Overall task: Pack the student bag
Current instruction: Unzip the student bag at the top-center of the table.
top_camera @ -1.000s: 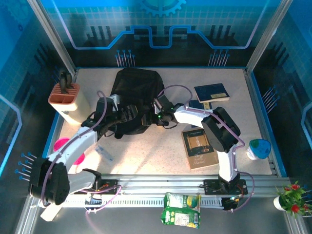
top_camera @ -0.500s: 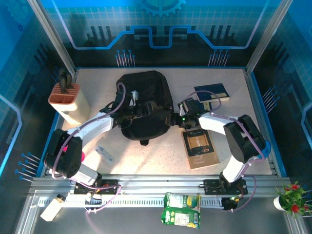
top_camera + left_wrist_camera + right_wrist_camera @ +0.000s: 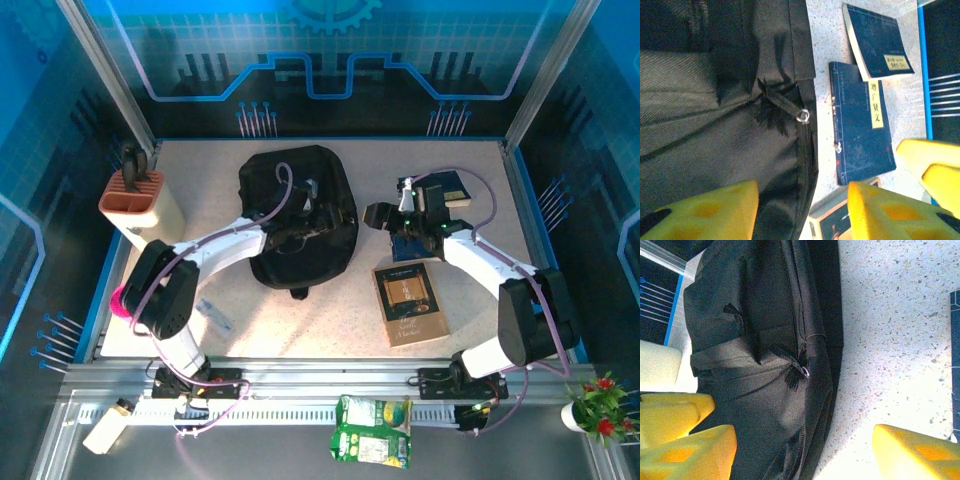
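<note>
Counter [image 3: 300,320]: the bag [image 3: 305,258] lies flat in the upper centre of the top view. It looks zipped shut, though the seam is dark, so that's not certain. The books sit to its right: brown book [image 3: 408,303] at lower right, and a blue book [image 3: 860,125] just beside the bag's edge. Nothing is packed, so I read the current step as opening the bag.

Left pincer [image 3: 802,187] is over the bag's right edge, fingers apart, holding nothing. Right pincer [image 3: 805,430] is just right of the bag, fingers wide apart, empty.

The target is the zip pull [image 3: 801,115], a small ring on a fabric tab at the centre of the left wrist view.

To do it well:
- Centre the left pincer on the tab, not the ring.
- Pinch the tab only, without catching the bag fabric.
- Pull along the zip line.
- Have the right pincer hold the bag down so it doesn't slide into the blue book.
</note>
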